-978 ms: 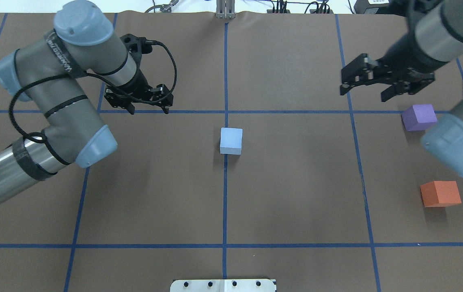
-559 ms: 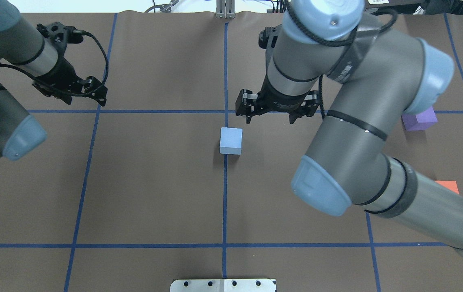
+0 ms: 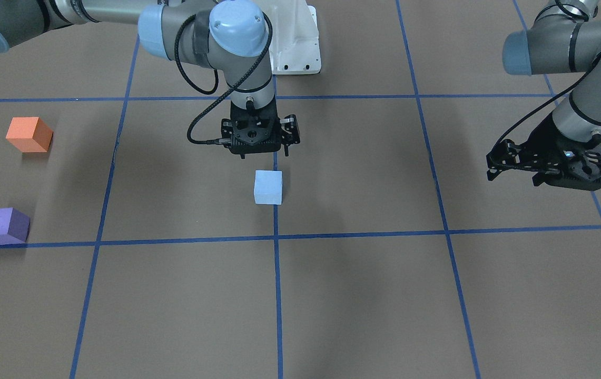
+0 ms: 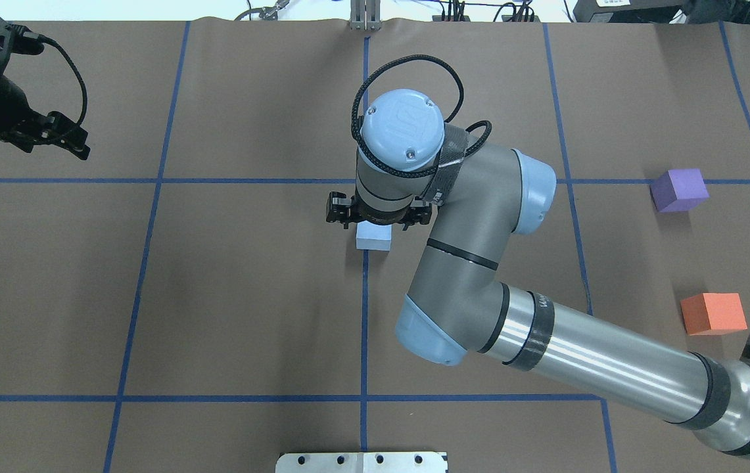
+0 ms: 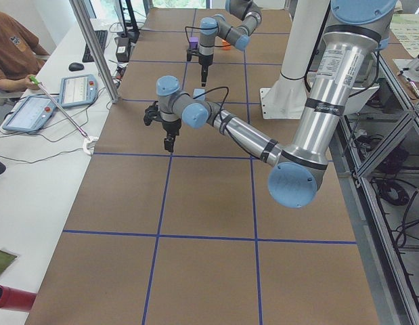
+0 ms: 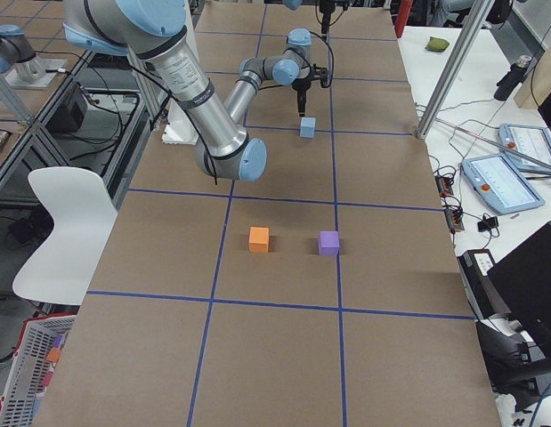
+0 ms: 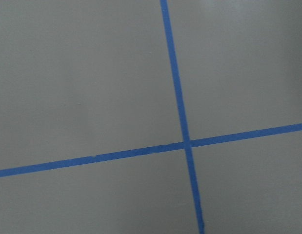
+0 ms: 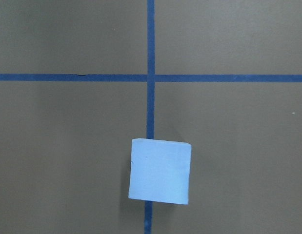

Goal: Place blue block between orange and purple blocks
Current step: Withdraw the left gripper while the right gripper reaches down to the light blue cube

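Blue block (image 3: 268, 187) sits on the table, straddling the centre tape line just on the robot's side of a crossing, its edges a little skewed to the line in the right wrist view. The right gripper (image 3: 262, 152) hangs directly above it, pointing straight down. Its fingers are spread wide, wider than the block. They grip nothing and are clear of the block's top. In the overhead view the wrist hides the block's far part.

The left gripper (image 3: 513, 176) hovers well away over the table's left side. Its fingers are also parted and empty, and its wrist camera sees only bare surface and one tape crossing.

The orange block (image 3: 29, 134) and the purple block (image 3: 2, 225) stand far off on the robot's right. They are apart from each other with open surface between them. The orange one is nearer the robot and the purple one just beside a cross line.

The table (image 3: 363, 295) is covered in brown paper marked into large squares by blue tape lines (image 3: 278, 316). The robot's white base (image 3: 295, 42) stands at its edge.

Past the far side of the table, a seated operator (image 5: 13, 40) in a brown shirt is at a white bench with control tablets (image 5: 77, 89). A white chair (image 6: 66, 227) stands on the robot's side.
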`<state>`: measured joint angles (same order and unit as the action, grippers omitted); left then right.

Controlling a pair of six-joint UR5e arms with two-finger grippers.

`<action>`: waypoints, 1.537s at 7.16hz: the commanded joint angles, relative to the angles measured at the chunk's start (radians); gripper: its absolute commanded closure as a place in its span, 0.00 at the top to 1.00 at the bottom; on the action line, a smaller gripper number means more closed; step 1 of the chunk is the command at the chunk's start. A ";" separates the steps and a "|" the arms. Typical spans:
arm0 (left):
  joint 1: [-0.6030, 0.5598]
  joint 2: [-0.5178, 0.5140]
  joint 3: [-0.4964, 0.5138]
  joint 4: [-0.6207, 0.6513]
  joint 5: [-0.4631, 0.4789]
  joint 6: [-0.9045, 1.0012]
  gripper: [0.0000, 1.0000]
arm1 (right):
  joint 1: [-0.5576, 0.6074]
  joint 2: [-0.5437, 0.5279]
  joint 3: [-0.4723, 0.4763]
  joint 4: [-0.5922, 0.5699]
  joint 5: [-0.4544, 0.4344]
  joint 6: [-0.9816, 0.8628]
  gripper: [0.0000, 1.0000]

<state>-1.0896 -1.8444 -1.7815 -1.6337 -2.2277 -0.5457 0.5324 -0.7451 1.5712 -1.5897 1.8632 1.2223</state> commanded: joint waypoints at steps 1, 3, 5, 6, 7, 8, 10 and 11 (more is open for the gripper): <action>-0.007 0.008 0.004 0.000 0.002 0.010 1.00 | -0.006 0.007 -0.068 0.034 -0.018 0.000 1.00; -0.006 0.016 0.004 -0.002 0.005 0.010 1.00 | -0.012 0.036 -0.132 0.039 -0.030 -0.003 1.00; -0.004 0.016 0.005 -0.002 0.007 0.010 1.00 | -0.012 0.068 -0.189 0.039 -0.033 -0.015 1.00; -0.003 0.017 0.005 -0.003 0.008 0.010 1.00 | -0.012 0.069 -0.198 0.039 -0.033 -0.030 1.00; -0.003 0.017 0.007 -0.003 0.010 0.010 1.00 | -0.011 0.066 -0.213 0.039 -0.033 -0.050 1.00; -0.004 0.017 0.005 -0.002 0.011 0.010 1.00 | -0.011 0.063 -0.218 0.039 -0.033 -0.056 1.00; -0.004 0.017 0.007 -0.003 0.013 0.010 1.00 | -0.012 0.066 -0.255 0.081 -0.036 -0.055 1.00; -0.004 0.017 0.007 -0.002 0.013 0.010 1.00 | -0.011 0.070 -0.281 0.120 -0.039 -0.053 1.00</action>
<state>-1.0936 -1.8270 -1.7750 -1.6359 -2.2154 -0.5354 0.5210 -0.6791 1.3212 -1.5141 1.8274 1.1683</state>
